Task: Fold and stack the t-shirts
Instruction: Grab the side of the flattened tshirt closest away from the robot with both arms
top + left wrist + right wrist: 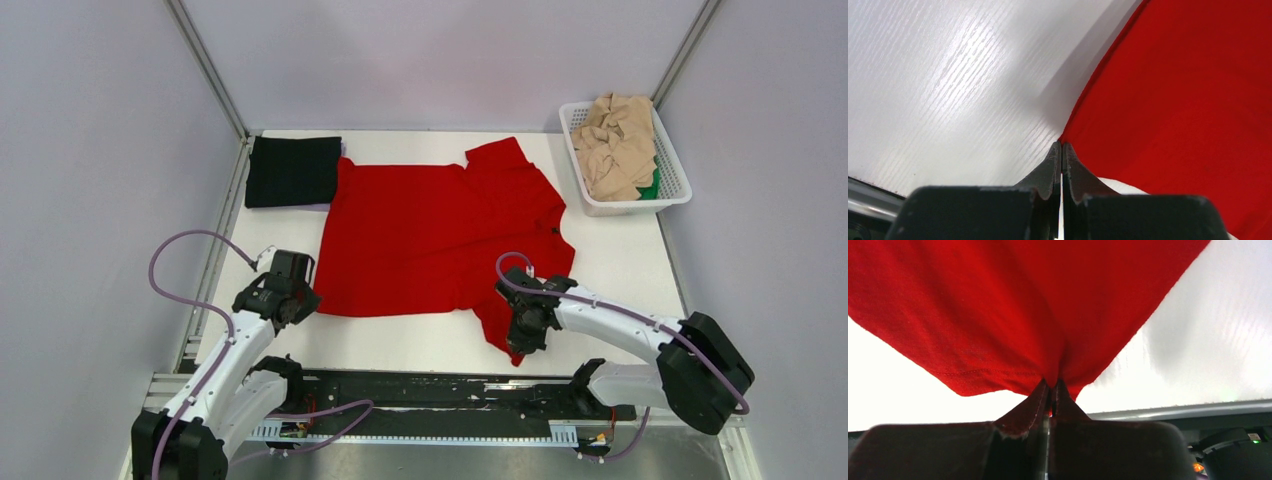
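- The white table (620, 260) carries everything, and its wood-grain surface shows bright in both wrist views.
- The red t-shirt (430, 235) is the biggest cloth. It lies spread across the middle of the table and turned sideways, with the hem to the left and the neck to the right. It is plain bright red, and the body is mostly smooth with a few soft creases. One short sleeve points to the far side and the other to the near edge.
- The black t-shirt (293, 171) sits at the far left corner, folded into a flat rectangle. Its right edge touches the red shirt's far hem corner.
- The white lattice basket (625, 207) stands at the far right, only a small gap away from the red shirt.
- Crumpled beige t-shirts (615, 145) are heaped in the basket above its rim.
- A sliver of a green t-shirt (651, 186) shows under them at the basket's near right side.
- The right gripper (1052, 382) has its fingers pressed together on the near sleeve. They pinch red cloth close to the stitched sleeve hem, and puckers fan out from the tips.
- The left gripper (1062, 147) has its fingers pressed together at the near hem corner. The tips meet on the very edge of the red cloth.
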Available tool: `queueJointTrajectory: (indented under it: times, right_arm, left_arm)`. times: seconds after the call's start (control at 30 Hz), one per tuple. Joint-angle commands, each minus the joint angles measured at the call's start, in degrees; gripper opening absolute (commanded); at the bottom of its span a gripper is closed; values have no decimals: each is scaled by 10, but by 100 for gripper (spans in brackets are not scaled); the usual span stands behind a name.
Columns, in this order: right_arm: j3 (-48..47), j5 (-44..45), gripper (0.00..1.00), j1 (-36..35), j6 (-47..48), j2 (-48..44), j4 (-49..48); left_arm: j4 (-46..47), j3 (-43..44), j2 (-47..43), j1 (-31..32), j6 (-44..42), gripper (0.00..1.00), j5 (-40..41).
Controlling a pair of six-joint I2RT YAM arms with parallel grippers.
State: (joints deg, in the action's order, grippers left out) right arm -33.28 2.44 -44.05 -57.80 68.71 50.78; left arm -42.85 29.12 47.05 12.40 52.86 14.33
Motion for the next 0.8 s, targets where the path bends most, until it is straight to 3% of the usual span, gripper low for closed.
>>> queueJointTrajectory:
  times: [0.0,0.1,0.37,0.77]
  right_arm:
    - [11,-39,0,-10,-34,-44,84]
    - [5,-52,0,-39,-55,-59,134]
    - [25,-93,0,-91,-96,-104,136]
    - [-61,69,0,-42,-75,-140,85]
  left_arm:
    - [-51,6,-22,2,17,0,-15]
    - [-76,0,-47,2,20,0,-35]
    - [-96,-19,-93,8,46,0,-76]
    - [-26,6,-96,8,41,0,-94]
